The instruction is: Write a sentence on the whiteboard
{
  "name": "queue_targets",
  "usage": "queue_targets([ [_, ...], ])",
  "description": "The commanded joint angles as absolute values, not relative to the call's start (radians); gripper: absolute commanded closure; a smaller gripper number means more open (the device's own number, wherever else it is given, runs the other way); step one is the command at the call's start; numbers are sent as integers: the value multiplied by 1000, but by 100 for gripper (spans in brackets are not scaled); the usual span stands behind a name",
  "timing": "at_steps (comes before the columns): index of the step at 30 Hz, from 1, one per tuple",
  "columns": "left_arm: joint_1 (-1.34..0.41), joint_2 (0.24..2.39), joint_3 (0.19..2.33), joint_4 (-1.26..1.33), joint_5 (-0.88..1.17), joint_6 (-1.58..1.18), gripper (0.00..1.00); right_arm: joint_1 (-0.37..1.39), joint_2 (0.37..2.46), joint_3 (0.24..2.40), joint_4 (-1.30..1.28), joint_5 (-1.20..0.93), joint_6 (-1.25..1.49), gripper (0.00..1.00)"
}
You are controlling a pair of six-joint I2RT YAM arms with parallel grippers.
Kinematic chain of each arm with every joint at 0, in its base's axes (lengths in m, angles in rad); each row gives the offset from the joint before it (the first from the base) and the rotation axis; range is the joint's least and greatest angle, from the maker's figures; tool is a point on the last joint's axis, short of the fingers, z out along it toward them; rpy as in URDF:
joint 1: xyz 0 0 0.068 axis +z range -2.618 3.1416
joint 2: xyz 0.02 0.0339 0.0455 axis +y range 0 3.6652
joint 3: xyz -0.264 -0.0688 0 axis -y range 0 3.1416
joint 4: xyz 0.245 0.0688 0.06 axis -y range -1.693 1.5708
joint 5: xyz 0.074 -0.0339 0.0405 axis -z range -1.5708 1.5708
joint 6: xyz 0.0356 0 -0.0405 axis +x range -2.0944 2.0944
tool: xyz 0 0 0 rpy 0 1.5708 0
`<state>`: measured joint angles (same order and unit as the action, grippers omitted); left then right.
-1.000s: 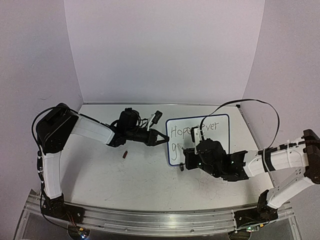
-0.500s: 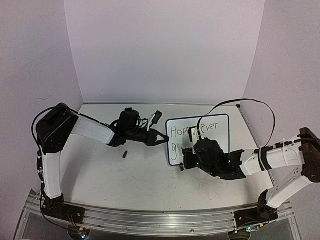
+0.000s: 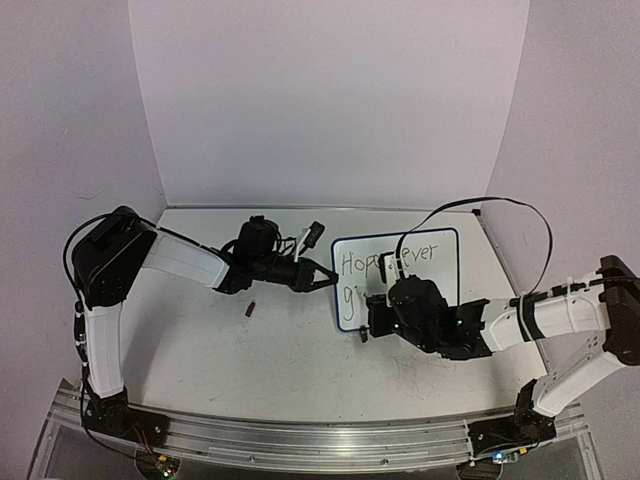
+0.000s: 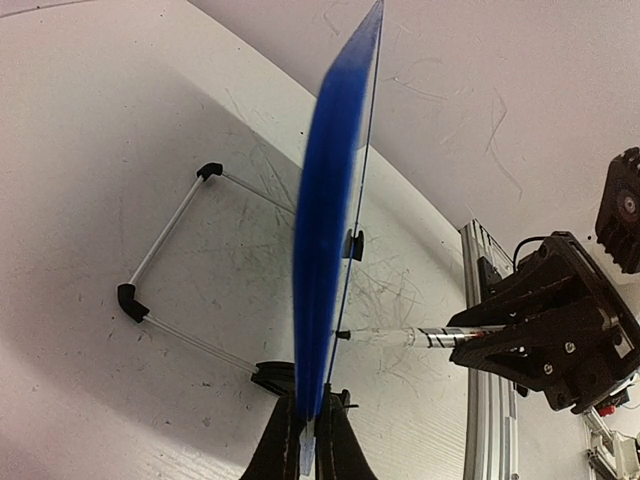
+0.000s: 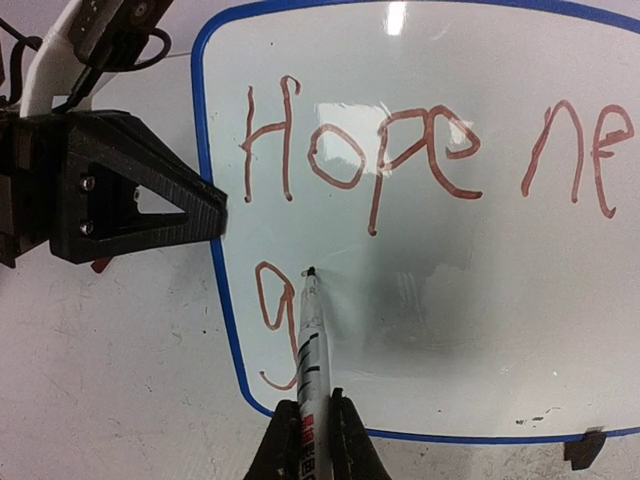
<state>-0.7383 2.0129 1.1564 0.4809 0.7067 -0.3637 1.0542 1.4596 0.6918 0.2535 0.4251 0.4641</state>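
Observation:
The whiteboard (image 3: 445,275) stands on the table, right of centre, and appears edge-on as a blue strip (image 4: 328,200) in the left wrist view. My left gripper (image 3: 330,281) (image 4: 310,440) is shut on its left edge. My right gripper (image 3: 372,322) (image 5: 310,432) is shut on a marker (image 5: 308,340). The marker's tip touches the board just right of a "g" on the second line. The sentence (image 5: 385,165) reads "Hope ne…" above that; my right arm hides part of it from the top.
A small dark cap-like piece (image 3: 251,309) lies on the scuffed tabletop left of the board. The board's wire stand (image 4: 165,235) juts out behind it. An aluminium rail (image 3: 300,440) runs along the near edge. Walls close in at the back and on both sides.
My right gripper with the marker has edged slightly left along the board's lower line. The left arm and the board have not moved.

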Motion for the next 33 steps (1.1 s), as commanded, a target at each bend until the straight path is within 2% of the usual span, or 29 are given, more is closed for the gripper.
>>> queue_targets([
  [1,-730,1967,1154,452,708,-354,100,1052,1413,684,258,410,459,100],
  [33,-730,1965,1166,442,706,-351,100,1051,1458,657,245,424,499,100],
])
